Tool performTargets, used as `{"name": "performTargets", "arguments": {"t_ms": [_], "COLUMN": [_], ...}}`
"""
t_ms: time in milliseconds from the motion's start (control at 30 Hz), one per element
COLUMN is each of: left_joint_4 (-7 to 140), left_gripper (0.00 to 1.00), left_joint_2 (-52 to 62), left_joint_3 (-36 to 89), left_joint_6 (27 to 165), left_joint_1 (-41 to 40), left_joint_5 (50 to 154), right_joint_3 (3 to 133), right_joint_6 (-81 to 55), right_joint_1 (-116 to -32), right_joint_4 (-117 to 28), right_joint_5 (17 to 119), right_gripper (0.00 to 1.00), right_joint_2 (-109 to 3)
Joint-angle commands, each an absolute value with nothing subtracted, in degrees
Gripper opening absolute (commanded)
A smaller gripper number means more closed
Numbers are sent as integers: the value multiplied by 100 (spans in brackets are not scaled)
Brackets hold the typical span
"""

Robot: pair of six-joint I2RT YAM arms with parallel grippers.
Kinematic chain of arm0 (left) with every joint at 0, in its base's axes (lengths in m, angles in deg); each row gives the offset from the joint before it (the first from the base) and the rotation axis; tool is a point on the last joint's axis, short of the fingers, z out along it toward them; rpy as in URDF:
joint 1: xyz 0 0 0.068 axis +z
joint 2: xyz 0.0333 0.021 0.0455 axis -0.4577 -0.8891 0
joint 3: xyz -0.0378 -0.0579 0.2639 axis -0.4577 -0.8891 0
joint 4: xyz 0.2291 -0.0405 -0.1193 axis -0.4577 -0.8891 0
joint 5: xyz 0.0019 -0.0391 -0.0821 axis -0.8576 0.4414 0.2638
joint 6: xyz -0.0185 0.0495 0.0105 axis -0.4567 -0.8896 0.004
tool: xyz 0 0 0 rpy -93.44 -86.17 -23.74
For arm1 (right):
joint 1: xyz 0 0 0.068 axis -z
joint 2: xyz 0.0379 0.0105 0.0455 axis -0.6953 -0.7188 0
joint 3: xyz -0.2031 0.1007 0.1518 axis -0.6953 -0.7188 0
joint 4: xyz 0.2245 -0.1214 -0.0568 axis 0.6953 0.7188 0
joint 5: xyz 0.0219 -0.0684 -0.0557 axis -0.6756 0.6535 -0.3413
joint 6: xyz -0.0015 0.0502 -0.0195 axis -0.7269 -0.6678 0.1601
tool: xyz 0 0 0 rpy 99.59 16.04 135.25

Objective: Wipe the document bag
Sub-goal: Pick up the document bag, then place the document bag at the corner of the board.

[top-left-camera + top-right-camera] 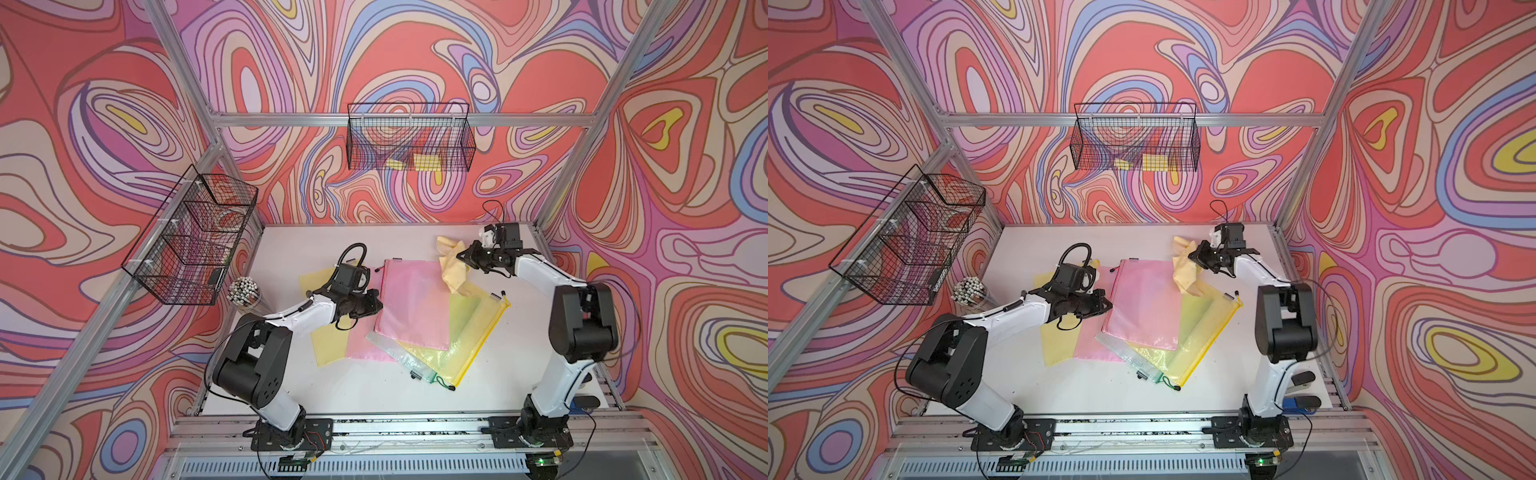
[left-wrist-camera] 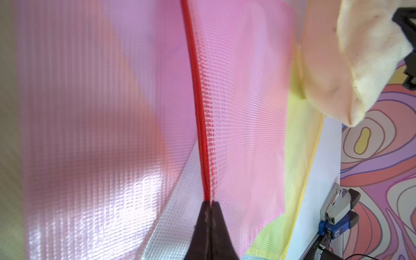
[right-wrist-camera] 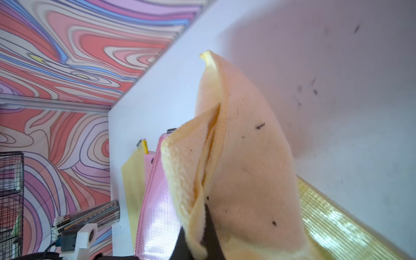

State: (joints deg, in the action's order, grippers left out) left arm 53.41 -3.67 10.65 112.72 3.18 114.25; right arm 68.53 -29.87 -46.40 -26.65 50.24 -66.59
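1. Swirl-patterned walls close in the white bench (image 1: 374,390). A wire basket (image 1: 191,241) hangs at nine o'clock and a second basket (image 1: 411,137) at twelve.
2. A jar of pens (image 1: 245,293) stands at the bench's nine o'clock edge. Overlapping bags fan across the centre. The pink document bag (image 1: 411,303) lies uppermost, with a yellow bag (image 1: 478,328) under it toward four o'clock.
3. The left hand (image 1: 376,305) sits at the pink document bag's nine o'clock edge. Only the left wrist view shows its fingers (image 2: 200,229) pinched tight on the bag's red zipper edge.
4. The right hand (image 1: 461,255), at one o'clock, is clamped on a pale yellow cloth (image 1: 453,270) that drapes onto the pink document bag's far corner. The right wrist view alone shows dark specks on the cloth and on the bench beside it.
5. The left wrist view shows a grey and a blue stapler (image 2: 337,202) plainly, at the bench's four o'clock edge.
6. Bare bench shows at six o'clock, between the bags' nearest corners and the front rail (image 1: 415,428). A narrower bare strip runs along twelve o'clock.
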Motion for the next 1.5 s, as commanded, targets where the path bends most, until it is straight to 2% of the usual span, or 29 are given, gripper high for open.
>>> {"name": "performTargets", "arguments": {"t_ms": [0, 333, 633, 833, 1067, 1233, 1333, 1433, 1467], "left_joint_4": [4480, 4332, 5606, 6419, 6634, 7217, 7148, 6992, 6935], "left_gripper": [0, 0, 0, 0, 6, 17, 33, 64, 81], "left_joint_2": [-512, -2789, -4330, -5172, -6469, -6992, -7182, -7090, -6988], "left_joint_3": [2084, 4696, 6219, 7026, 8727, 9082, 9331, 9312, 9258], "left_joint_6": [10788, 10832, 11771, 12193, 12604, 12976, 12895, 12698, 12581], "left_joint_1": [204, -640, -1106, -1152, -1148, -1102, -1091, -1059, -1039], "left_joint_5": [11355, 11750, 12193, 11986, 11699, 11444, 11510, 11588, 11633], "right_joint_3": [6623, 6285, 6283, 6153, 5936, 5792, 5713, 5647, 5631], "right_joint_6": [-2660, -2243, -2121, -2169, -2286, -2376, -2404, -2432, -2439], "right_joint_1": [-4523, -4214, -4193, -4193, -4193, -4187, -4193, -4190, -4187], "right_joint_4": [-2134, -731, -108, -37, -82, -107, -124, -142, -147], "right_joint_5": [5667, 6481, 6813, 6826, 6710, 6641, 6624, 6591, 6587], "right_gripper": [0, 0, 0, 0, 0, 0, 0, 0, 0], "right_joint_2": [-5656, -3585, -2893, -2657, -2489, -2418, -2396, -2379, -2376]}}
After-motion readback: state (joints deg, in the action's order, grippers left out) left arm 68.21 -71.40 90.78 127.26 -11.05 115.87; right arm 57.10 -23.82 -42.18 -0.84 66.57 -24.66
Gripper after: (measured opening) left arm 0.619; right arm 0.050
